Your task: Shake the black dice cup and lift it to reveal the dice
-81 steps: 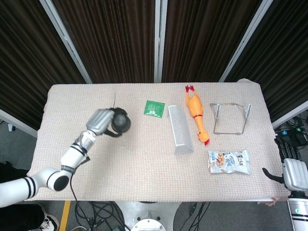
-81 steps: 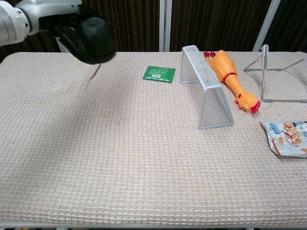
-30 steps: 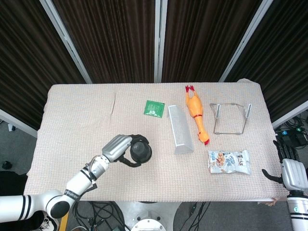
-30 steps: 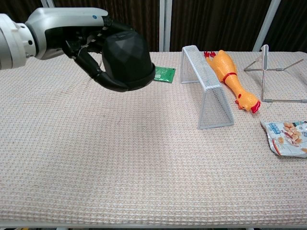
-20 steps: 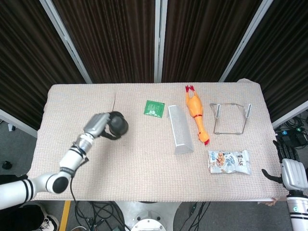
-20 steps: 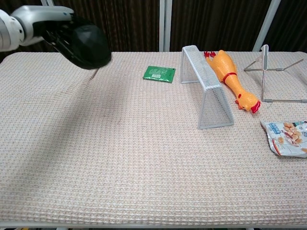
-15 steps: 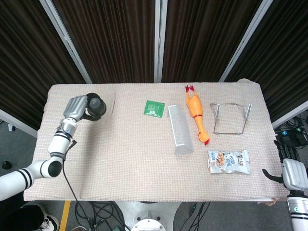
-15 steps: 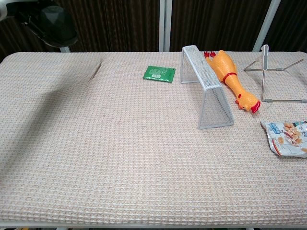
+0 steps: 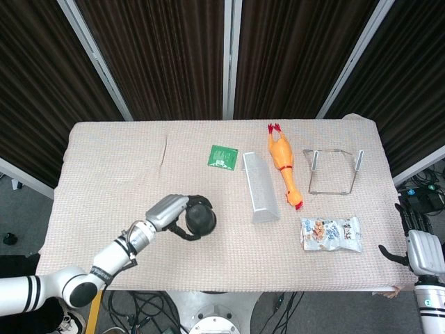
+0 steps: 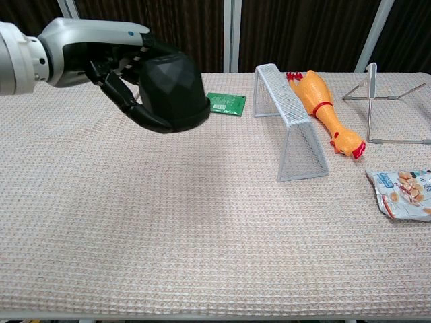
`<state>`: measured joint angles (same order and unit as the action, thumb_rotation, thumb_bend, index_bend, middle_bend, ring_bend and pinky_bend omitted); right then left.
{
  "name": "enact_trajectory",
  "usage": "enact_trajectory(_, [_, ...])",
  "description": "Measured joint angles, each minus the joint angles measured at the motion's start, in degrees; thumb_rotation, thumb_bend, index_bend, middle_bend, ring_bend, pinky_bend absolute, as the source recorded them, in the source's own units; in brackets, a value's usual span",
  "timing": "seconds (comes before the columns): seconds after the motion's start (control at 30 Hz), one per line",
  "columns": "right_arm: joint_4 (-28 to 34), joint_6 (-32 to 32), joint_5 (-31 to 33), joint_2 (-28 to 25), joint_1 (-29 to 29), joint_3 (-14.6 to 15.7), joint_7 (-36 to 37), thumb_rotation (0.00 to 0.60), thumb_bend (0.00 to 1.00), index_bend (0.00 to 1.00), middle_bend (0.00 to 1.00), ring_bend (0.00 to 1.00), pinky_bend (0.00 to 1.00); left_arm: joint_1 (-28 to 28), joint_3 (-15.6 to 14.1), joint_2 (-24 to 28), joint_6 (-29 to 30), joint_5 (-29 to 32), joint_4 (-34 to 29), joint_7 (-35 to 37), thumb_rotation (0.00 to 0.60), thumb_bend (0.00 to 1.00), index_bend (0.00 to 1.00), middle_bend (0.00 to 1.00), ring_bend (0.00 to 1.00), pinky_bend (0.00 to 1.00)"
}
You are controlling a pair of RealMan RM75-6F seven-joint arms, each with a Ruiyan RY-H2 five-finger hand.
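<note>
My left hand (image 9: 175,214) (image 10: 124,81) grips the black faceted dice cup (image 9: 201,219) (image 10: 174,93), fingers wrapped round its side. The cup hangs in the air above the beige woven table (image 9: 208,250), over its front-left part, mouth tilted downward. No dice show in either view. My right hand (image 9: 424,252) hangs off the table's right edge, low down, with nothing in it; its fingers are hard to make out.
A green packet (image 9: 223,156) (image 10: 225,103), a white wire rack (image 9: 261,186) (image 10: 289,121), an orange rubber chicken (image 9: 285,165) (image 10: 326,112), a metal wire stand (image 9: 334,170) (image 10: 384,101) and a snack bag (image 9: 332,233) (image 10: 403,193) lie on the middle and right.
The left hand has swung the cup back and forth between the table's back left and its front middle; since half a second ago it came forward and rightward again.
</note>
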<state>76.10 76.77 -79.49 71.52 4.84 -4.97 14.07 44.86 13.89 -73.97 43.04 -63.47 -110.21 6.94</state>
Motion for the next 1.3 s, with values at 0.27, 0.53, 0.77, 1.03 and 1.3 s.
enact_trajectory(0.27, [0.0,0.0,0.0,0.1,0.1,-0.1,0.0,0.6,0.1,0.0,0.0,0.0,0.0,-0.1,1.3,-2.1,4.9,1.5,8.6,-2.7,0.6,0.26,0.4,0.49,0.35,0.43])
enact_trajectory(0.53, [0.1,-0.2,0.1,0.0,0.1,-0.1,-0.1,0.6,0.1,0.0,0.0,0.0,0.0,0.9,5.3,-8.0,12.6,12.6,31.4,-11.6,0.6,0.26,0.4,0.49,0.35,0.43])
enact_trajectory(0.77, [0.0,-0.4,0.1,0.3,0.2,0.0,-0.4,0.6,0.1,0.0,0.0,0.0,0.0,-0.9,4.2,-7.0,13.1,11.6,25.4,-11.2,0.6,0.27,0.4,0.49,0.35,0.43])
enact_trajectory(1.03, [0.1,-0.8,0.0,0.5,0.3,0.2,-0.8,0.6,0.1,0.0,0.0,0.0,0.0,-5.4,-2.4,-5.9,13.9,0.0,10.7,-7.9,0.6,0.27,0.4,0.49,0.35,0.43])
enact_trajectory(1.3, [0.7,0.1,-0.2,-0.1,0.2,-0.1,-0.4,0.6,0.1,0.0,0.0,0.0,0.0,-6.5,-4.9,-12.4,14.8,-3.3,20.4,-7.6,0.6,0.26,0.4,0.49,0.35,0.43])
